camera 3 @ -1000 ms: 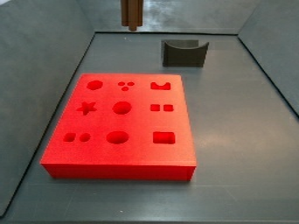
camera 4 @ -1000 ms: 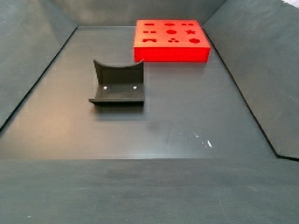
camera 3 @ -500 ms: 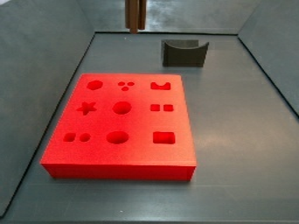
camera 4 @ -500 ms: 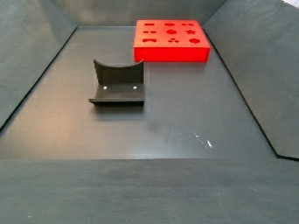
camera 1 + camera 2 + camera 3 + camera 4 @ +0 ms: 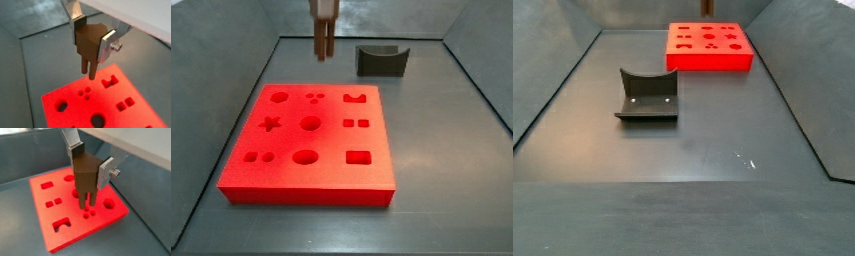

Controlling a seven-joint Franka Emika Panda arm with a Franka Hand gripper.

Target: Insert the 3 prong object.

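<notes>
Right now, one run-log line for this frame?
gripper: shut on 3 prong object | position: above red block, prongs down, near three-hole slot | inserted: not yet | curved block: untouched

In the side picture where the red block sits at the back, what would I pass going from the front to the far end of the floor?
Near to far: dark grey curved block → red block. The 3 prong object, held in the gripper, shows only in part here, at the top edge.

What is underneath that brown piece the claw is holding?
Under the 3 prong object, clamped in the gripper, lies the red block with its shaped holes. In a wrist view, three small round holes sit near the prongs. The hole bottoms cannot be seen.
</notes>
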